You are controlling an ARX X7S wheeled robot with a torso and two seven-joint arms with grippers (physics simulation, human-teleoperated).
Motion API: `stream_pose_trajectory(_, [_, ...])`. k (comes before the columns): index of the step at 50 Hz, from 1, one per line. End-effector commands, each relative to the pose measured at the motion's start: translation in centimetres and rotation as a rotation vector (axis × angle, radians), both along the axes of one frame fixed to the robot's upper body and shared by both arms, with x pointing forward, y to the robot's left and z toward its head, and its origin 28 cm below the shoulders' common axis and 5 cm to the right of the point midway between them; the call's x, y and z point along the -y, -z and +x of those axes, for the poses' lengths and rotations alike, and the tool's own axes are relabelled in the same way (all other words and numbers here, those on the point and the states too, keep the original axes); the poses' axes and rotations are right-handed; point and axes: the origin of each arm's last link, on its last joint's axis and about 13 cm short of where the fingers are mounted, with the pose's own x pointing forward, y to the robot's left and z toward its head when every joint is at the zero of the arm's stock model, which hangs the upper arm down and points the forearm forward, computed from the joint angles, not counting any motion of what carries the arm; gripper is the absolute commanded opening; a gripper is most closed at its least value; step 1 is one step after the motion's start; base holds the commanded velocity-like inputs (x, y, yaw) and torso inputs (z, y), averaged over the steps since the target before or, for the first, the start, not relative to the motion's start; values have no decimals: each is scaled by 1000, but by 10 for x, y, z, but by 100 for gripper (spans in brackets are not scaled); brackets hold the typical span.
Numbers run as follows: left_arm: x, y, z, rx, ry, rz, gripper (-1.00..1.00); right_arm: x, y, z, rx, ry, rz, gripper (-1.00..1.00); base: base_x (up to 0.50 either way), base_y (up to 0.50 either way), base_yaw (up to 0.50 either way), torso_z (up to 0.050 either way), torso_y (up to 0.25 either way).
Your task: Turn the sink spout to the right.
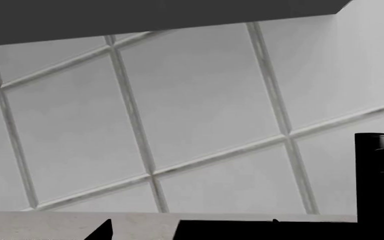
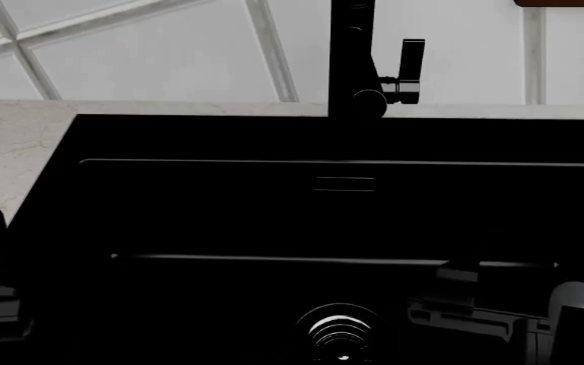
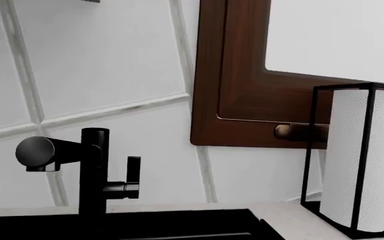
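While both pincers' states unclear: one sink spout (image 3: 92, 170), one sink (image 2: 343, 228), one drain (image 2: 341, 334).

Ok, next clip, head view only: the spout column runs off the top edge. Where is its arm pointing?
Observer: The right wrist view shows the sink spout whole; its arm points roughly toward that camera, round end on.
Operator: Anything on the counter beside it?
Observer: A paper towel roll in a black wire holder, out past the lever handle.
Operator: And the brown bit top right?
Observer: A dark wooden frame with a brass-coloured latch.
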Motion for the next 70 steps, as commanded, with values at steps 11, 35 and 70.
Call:
stream_pose_trajectory(11, [2,3,0,-9,18,3,100,-40,-33,-4,18,-255,34,100,0,0,0,0,0])
stream_pose_trajectory(35, [1,7,1,-12,8,20,100,-66,-38,15,-16,-259,-100,100,0,0,0,0,0])
stream_pose_trajectory(70, [4,7,1,-22,21,24,100,-68,-40,28,-17,-236,-106,100,0,0,0,0,0])
